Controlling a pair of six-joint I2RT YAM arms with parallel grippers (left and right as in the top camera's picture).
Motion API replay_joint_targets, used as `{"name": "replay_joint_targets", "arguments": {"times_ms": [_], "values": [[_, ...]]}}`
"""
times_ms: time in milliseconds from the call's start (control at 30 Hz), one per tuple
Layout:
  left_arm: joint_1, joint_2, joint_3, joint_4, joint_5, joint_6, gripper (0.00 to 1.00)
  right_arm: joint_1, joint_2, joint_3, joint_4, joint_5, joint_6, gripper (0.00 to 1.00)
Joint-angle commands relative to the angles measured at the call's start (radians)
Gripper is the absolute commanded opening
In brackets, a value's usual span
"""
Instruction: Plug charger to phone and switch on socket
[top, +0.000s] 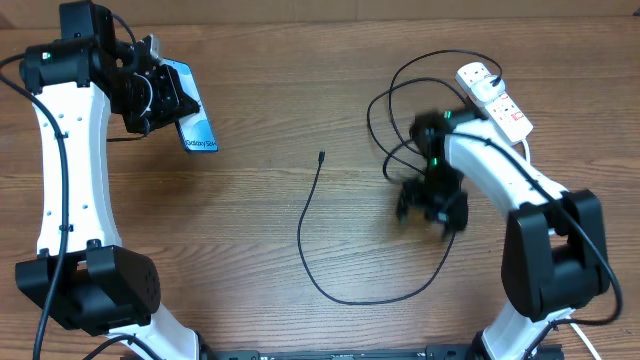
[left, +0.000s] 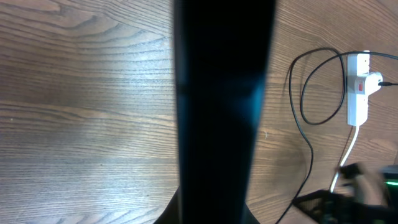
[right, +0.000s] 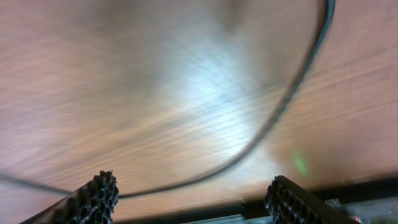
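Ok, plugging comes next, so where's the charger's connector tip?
Overhead view: the connector tip lies loose mid-table, right of the phone held in the left tool.

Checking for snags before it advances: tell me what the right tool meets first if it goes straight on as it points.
Probably the charger cable, which curves across the table ahead of the open right tool. The view is blurred, so it might touch bare wood instead.
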Motion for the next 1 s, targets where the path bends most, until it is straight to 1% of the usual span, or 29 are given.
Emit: {"name": "replay_joint_targets", "arguments": {"times_ms": [0, 100, 167, 200, 267, 333, 467, 533, 600, 733, 800, 967], "values": [[0.0, -0.003, 0.01, 0.005, 0.021, 0.02, 0.04, 0.047, -0.041, 0.169, 0.015, -0.011, 0.037, 0.81], [0.0, -0.003, 0.01, 0.005, 0.021, 0.02, 0.04, 0.096, -0.041, 0.238, 0.101, -0.016, 0.091, 0.83], [0.0, -0.003, 0.01, 0.004, 0.021, 0.019, 0.04, 0.131, -0.04, 0.243, 0.19, -0.014, 0.149, 0.83], [0.0, -0.003, 0.01, 0.004, 0.021, 0.019, 0.04, 0.153, -0.034, 0.243, 0.237, 0.003, 0.2, 0.83], [0.0, -0.003, 0.01, 0.003, 0.02, 0.019, 0.04, 0.195, -0.019, 0.241, 0.311, 0.079, 0.309, 0.83], [0.0, -0.003, 0.01, 0.0, 0.02, 0.019, 0.04, 0.236, 0.001, 0.241, 0.366, 0.172, 0.387, 0.83], [0.0, -0.003, 0.01, -0.011, 0.02, 0.02, 0.04, 0.309, 0.081, 0.241, 0.436, 0.266, 0.484, 0.83], [0.0, -0.003, 0.01, -0.017, 0.02, 0.02, 0.04, 0.327, 0.124, 0.241, 0.461, 0.269, 0.496, 0.8], [0.0, -0.003, 0.01, -0.02, 0.02, 0.02, 0.04, 0.341, 0.167, 0.241, 0.482, 0.274, 0.496, 0.72], [0.0, -0.003, 0.01, -0.023, 0.02, 0.02, 0.04, 0.362, 0.232, 0.241, 0.502, 0.315, 0.495, 0.68], [0.0, -0.003, 0.01, -0.023, 0.02, 0.02, 0.04, 0.372, 0.246, 0.241, 0.513, 0.334, 0.487, 0.64], [0.0, -0.003, 0.01, -0.022, 0.021, 0.019, 0.05, 0.383, 0.249, 0.241, 0.565, 0.344, 0.417, 0.58]]}}
